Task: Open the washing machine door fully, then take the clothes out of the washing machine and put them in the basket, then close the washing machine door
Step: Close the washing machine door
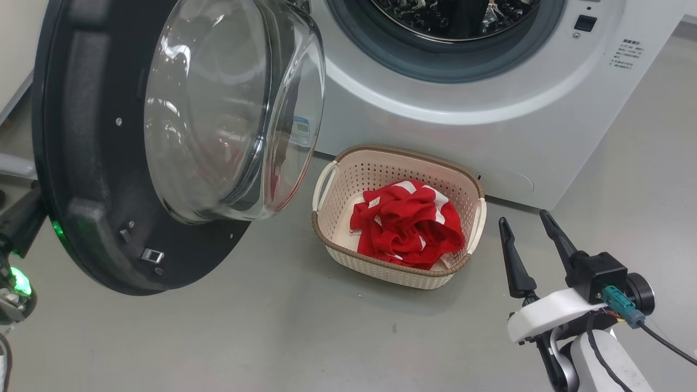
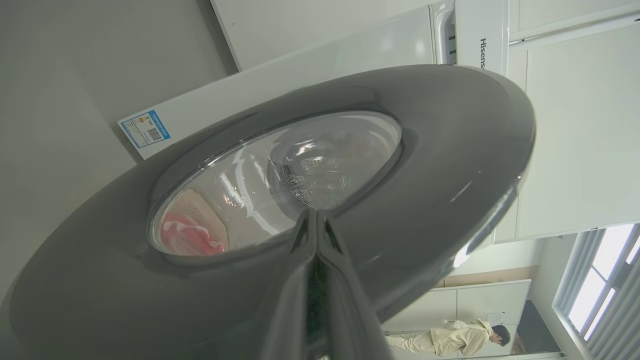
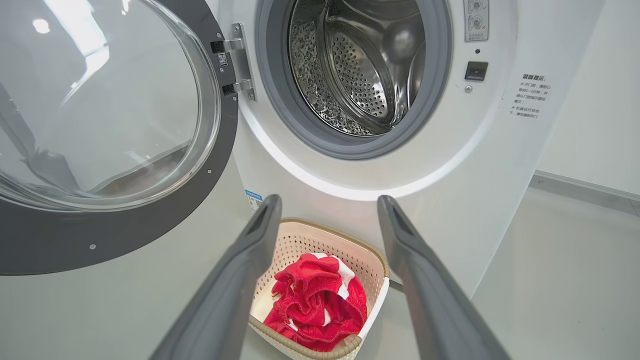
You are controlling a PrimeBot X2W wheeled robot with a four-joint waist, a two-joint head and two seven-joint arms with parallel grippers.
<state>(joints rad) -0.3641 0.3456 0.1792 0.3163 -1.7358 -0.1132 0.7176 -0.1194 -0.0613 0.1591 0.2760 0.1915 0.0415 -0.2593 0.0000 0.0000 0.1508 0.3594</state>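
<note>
Door (image 1: 87, 163) open, right claw (image 1: 523, 218) spread beside basket (image 1: 403, 154)

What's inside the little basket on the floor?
Red clothes with white patches lie scrunched in a heap in the basket. They cover most of the bottom, so anything underneath them can't be seen.

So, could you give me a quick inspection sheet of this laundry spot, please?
Surface: grey floor, smooth, a few dark specks.
Job's things: washing machine door stands open; washing machine drum shows no laundry; red clothes lie in the basket on the floor before the machine.
Clutter: nothing seen.
Tools: left tool shut, pointing at the door's outer face; right tool open, holding nothing, beside the basket.
Cables: black cable with a teal plug at the right wrist.
Surroundings: white cabinets, a window, a person far off.
</note>
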